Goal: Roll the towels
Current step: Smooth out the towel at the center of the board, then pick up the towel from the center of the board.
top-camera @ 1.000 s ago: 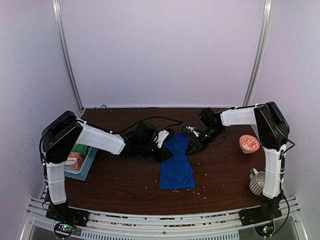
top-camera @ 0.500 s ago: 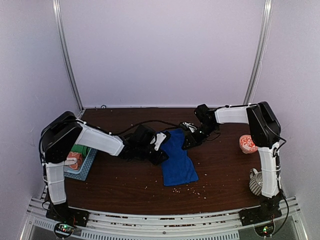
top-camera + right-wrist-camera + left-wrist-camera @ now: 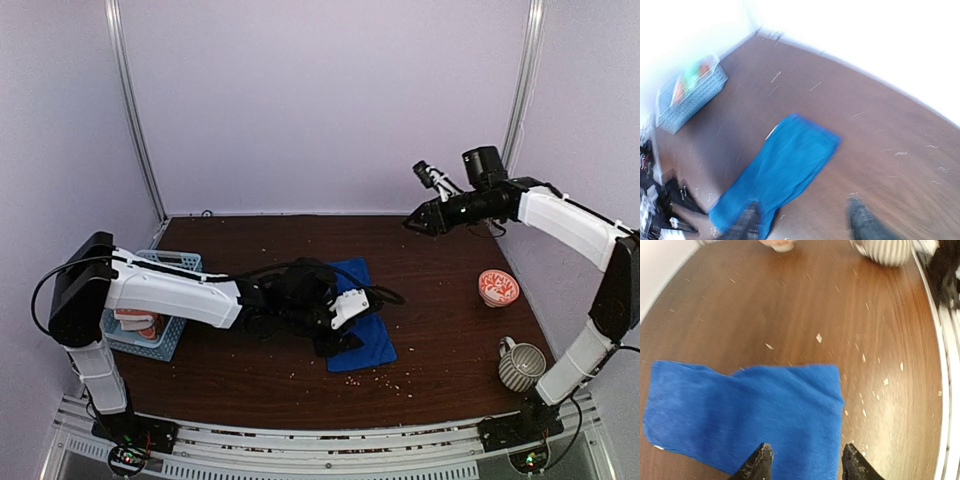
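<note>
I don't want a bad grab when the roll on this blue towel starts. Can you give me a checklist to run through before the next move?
1. Blue towel spread out on the table, unrolled: ok.
2. Left pincer open, low over the towel: ok.
3. Left pincer empty: ok.
4. Right pincer down at the towel: not ok; it hangs high over the far right, open and empty.
5. Bowl and mug apart from the towel: ok.
6. Towel edges straight: not ok, one edge is stepped.
</note>
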